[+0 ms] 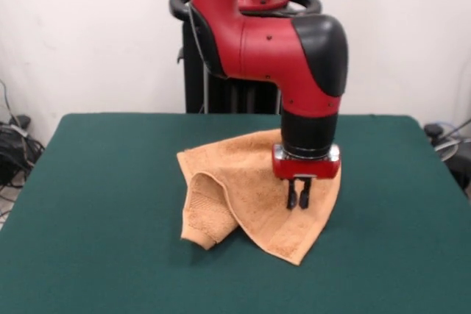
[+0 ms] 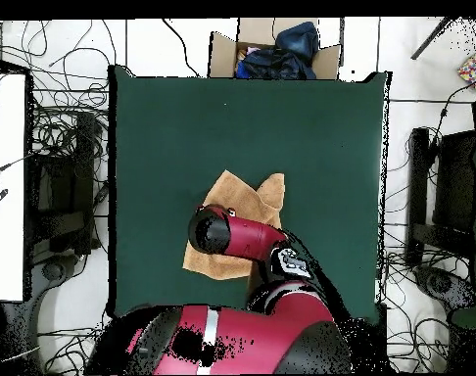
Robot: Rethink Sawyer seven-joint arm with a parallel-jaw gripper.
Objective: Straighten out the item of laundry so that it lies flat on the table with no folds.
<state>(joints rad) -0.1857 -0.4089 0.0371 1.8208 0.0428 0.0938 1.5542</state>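
Observation:
The peach towel [image 1: 243, 182] lies crumpled near the middle of the green table [image 1: 110, 182]. Its left side is folded over into a thick flap [image 1: 208, 211], and one corner points toward the front edge. My gripper [image 1: 297, 196] hangs straight down over the towel's right part. Its two black fingers are close together with nothing between them, and their tips are just above the cloth. In the overhead view the towel [image 2: 247, 196] shows partly under my arm [image 2: 232, 235], which hides the gripper. The table [image 2: 183, 127] is much larger than the towel.
The robot's pedestal [image 1: 221, 86] stands behind the table's far edge. In the overhead view a cardboard box with dark cloth [image 2: 273, 49] sits beyond the table's top edge. Cables and equipment [image 2: 56, 166] lie on the floor at both sides.

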